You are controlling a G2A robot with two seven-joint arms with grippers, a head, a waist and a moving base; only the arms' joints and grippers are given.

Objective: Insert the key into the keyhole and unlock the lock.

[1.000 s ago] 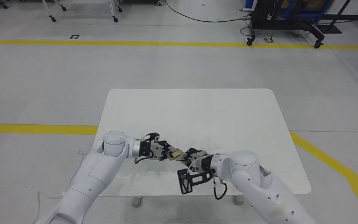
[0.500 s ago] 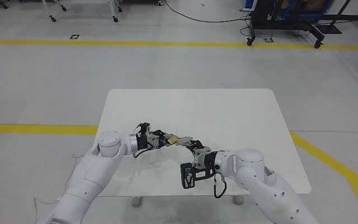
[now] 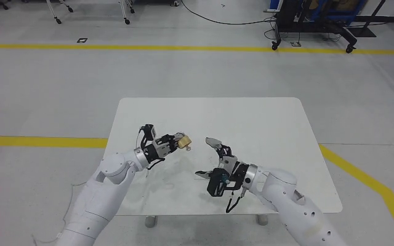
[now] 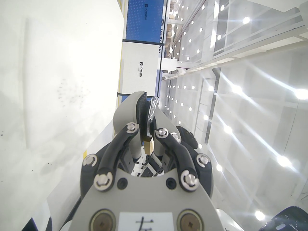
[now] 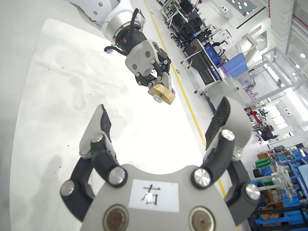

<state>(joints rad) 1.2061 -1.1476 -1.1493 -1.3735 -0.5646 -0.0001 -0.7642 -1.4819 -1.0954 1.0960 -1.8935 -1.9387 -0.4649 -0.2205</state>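
Seen from above, the left gripper point(image 3: 175, 140) is clamped on the brass lock point(image 3: 183, 142), which projects from its tips toward 3 o'clock and appears lifted off the white counter point(image 3: 258, 117). At about 4 o'clock from the lock, near but apart, the right gripper point(image 3: 204, 157) stands wide open and empty, facing the key's clear round head, which sticks out of the lock. Whether the key has turned in the keyhole is too small to tell. Judged so, the lock is presented and the key inserted, while unlocking remains unconfirmed.

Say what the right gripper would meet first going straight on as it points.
Probably the small brass padlock held in the left gripper, straight ahead of the open right gripper; depth is unclear.
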